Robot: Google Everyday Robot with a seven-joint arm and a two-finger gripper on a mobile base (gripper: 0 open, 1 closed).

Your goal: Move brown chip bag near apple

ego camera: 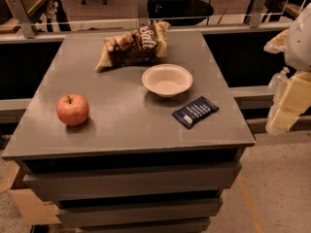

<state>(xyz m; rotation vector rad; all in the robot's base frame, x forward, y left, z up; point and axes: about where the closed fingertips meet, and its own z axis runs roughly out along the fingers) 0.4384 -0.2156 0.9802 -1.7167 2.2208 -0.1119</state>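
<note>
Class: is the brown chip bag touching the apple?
No: the brown chip bag lies at the table's far edge, the apple near-left, and the gripper hangs off to the right.

Only readable bit: "salt" in white script on the brown chip bag, far edge of the surface. Print on the blue wrapper is too small to read. The claw hangs past the right edge.

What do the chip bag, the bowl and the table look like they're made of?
The chip bag: probably thin plastic film or foil, crinkled with soft glints. The bowl: looks like matte paper or moulded fibre, off-white, thin-rimmed; could be plastic. The table: smooth grey top, laminate or painted metal, with a dull sheen. The gripper hangs off the table's right side, touching none of them.
</note>
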